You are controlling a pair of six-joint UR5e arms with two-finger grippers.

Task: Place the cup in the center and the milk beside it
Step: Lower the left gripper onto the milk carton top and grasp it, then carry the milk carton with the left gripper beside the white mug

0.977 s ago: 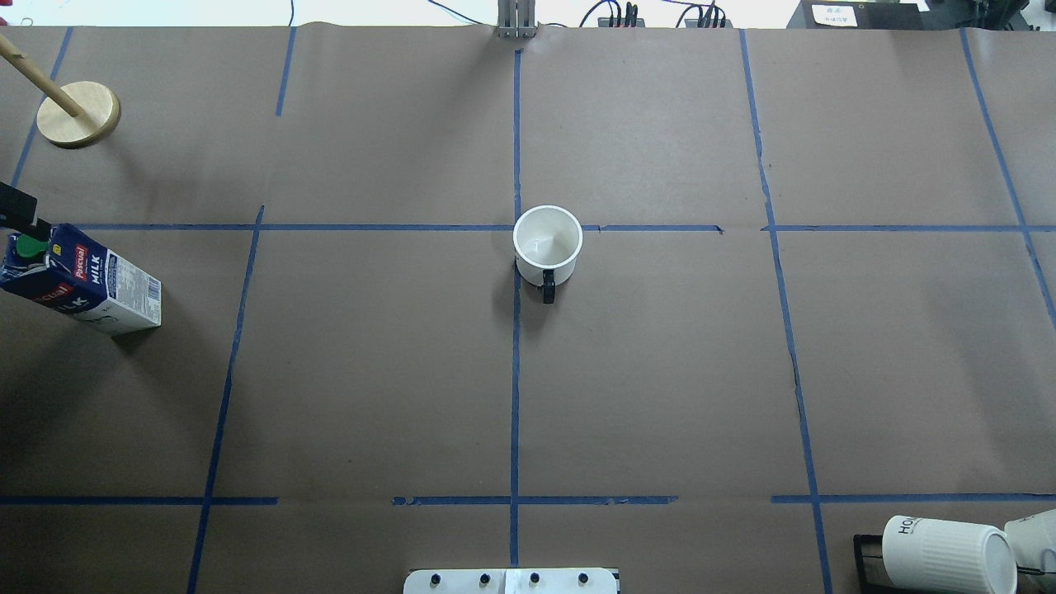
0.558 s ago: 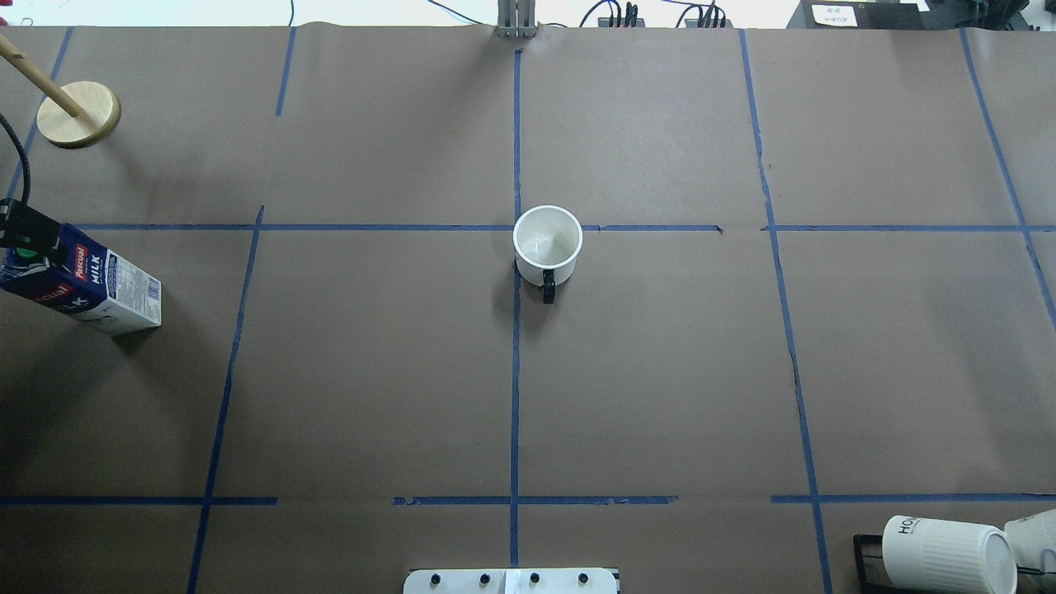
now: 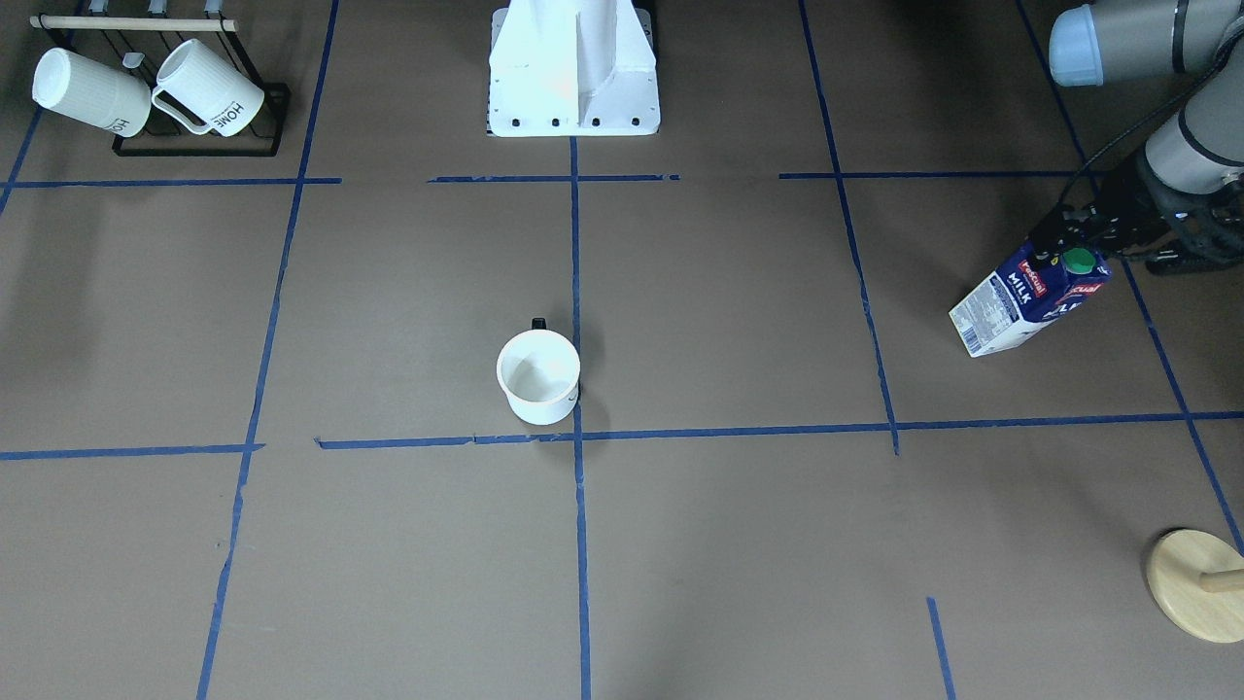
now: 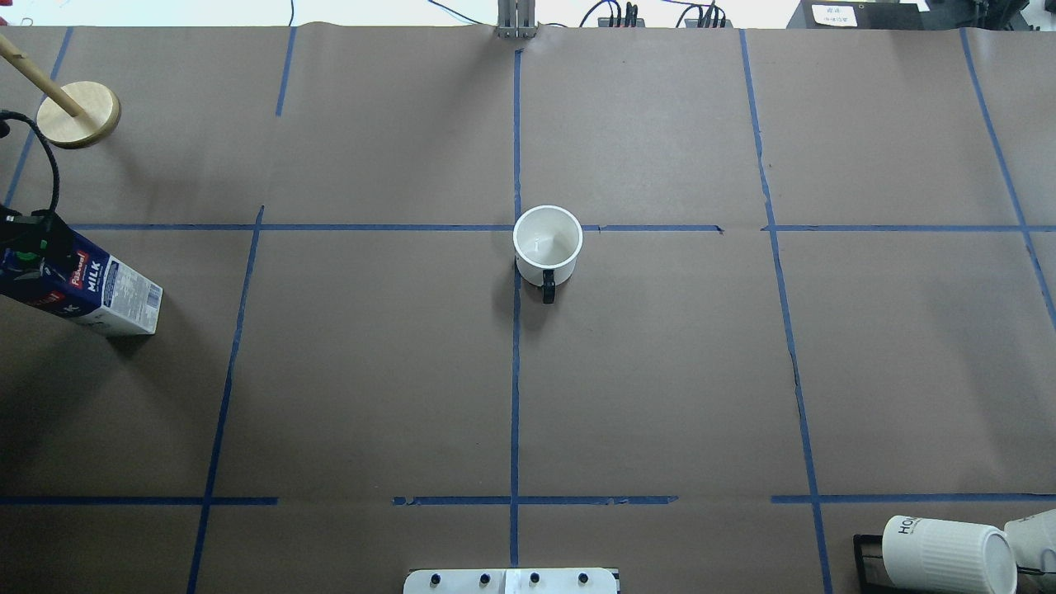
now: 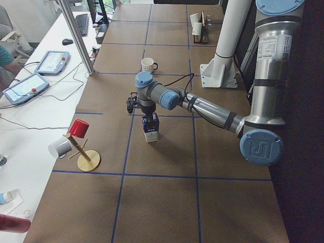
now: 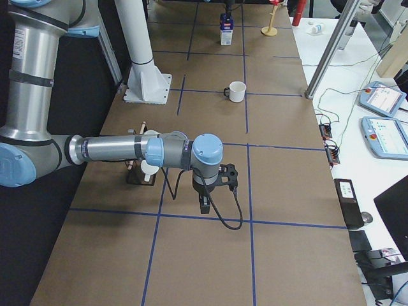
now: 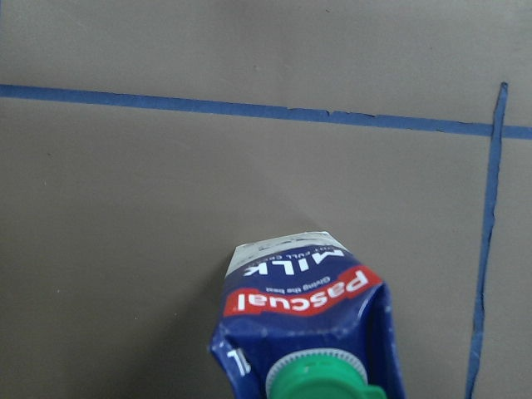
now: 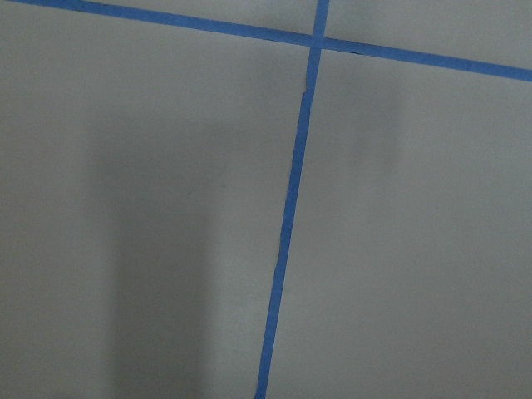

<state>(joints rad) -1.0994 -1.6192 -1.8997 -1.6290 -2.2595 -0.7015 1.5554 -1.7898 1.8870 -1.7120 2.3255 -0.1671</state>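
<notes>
Overhead exterior view puts the cup (image 4: pixel 547 243) right at the middle of the brown worktop (image 4: pixel 660 371), upright and open side up, its base just beside the tape crossing (image 4: pixel 516 228) and its small black handle turned toward the robot's base. From across the worktop the same cup (image 3: pixel 537 377) sits in the corner of the crossing (image 3: pixel 577 435), its side up against the long tape line. The milk carton (image 4: pixel 82 285) stands well apart from it, far out on the robot's left side, with its white base on the paper. The left pincer (image 3: pixel 1067 251) is down at the carton's folded top, right by the green cap, and its fingers sit against the ridge, but I cannot tell whether they are actually pinched on it or only bracketing it. The left wrist camera looks straight down over the cap and the red label of the carton (image 7: pixel 307 332), with no fingers in its picture. The right pincer (image 6: pixel 205 204) hangs low over bare paper near the rack (image 3: pixel 194 146) that holds two ribbed mugs (image 3: pixel 92 92), and I cannot tell how its fingers are set. A wooden stand (image 4: pixel 78 114) sits beyond the carton at the far left corner.
</notes>
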